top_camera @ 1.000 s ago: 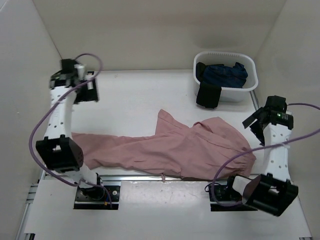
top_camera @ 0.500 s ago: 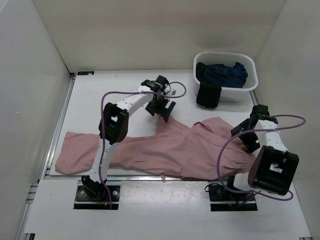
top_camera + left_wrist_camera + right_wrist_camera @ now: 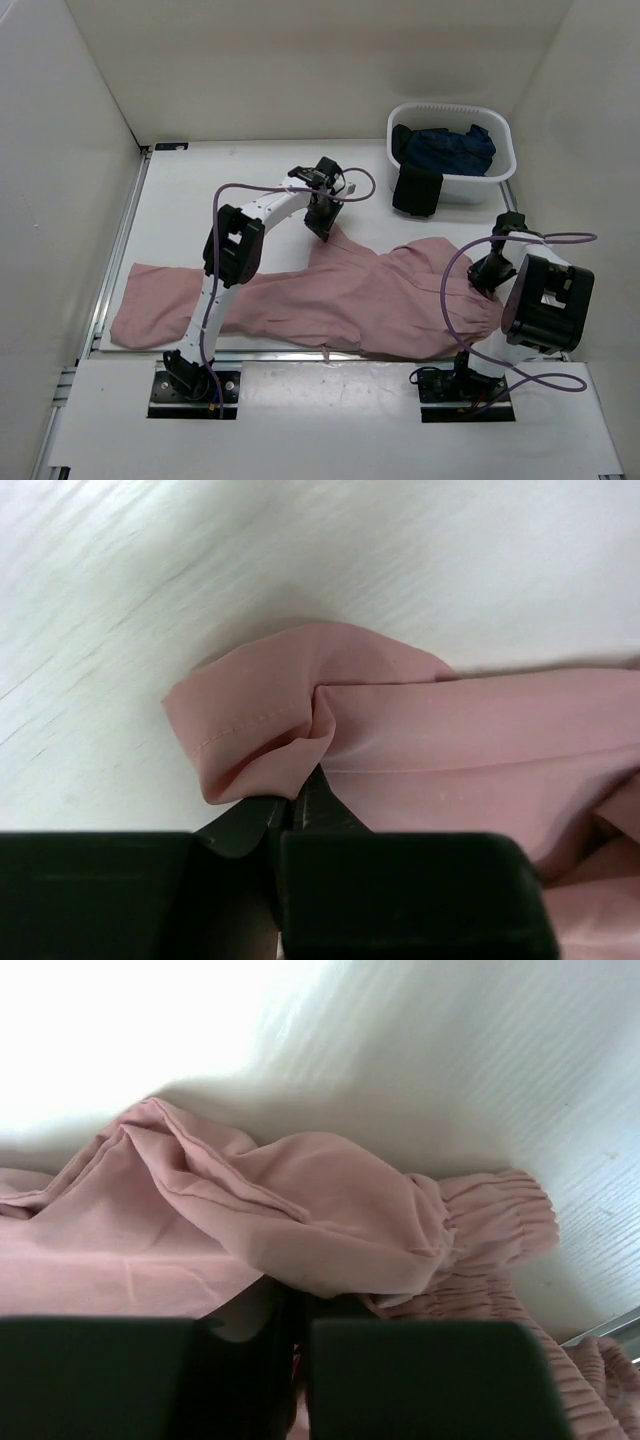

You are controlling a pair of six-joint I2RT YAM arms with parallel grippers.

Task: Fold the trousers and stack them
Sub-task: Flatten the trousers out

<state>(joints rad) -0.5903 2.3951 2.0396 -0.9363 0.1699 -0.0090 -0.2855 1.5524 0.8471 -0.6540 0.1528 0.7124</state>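
In the last second I swung both arms in and closed my jaws. My left gripper (image 3: 300,798) clamped a leg hem of the trousers (image 3: 350,300), which sprawled along the table's (image 3: 240,180) near edge. My right gripper (image 3: 300,1305) pinched the waistband by the right edge. I judged the fold could begin.

Left fingers (image 3: 245,825) and right fingers (image 3: 335,1310), earlier open and away, have closed with trousers (image 3: 350,300) fabric pinched between them.

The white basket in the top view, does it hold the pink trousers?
No, the trousers lie spread on the table; the basket holds dark blue clothing.
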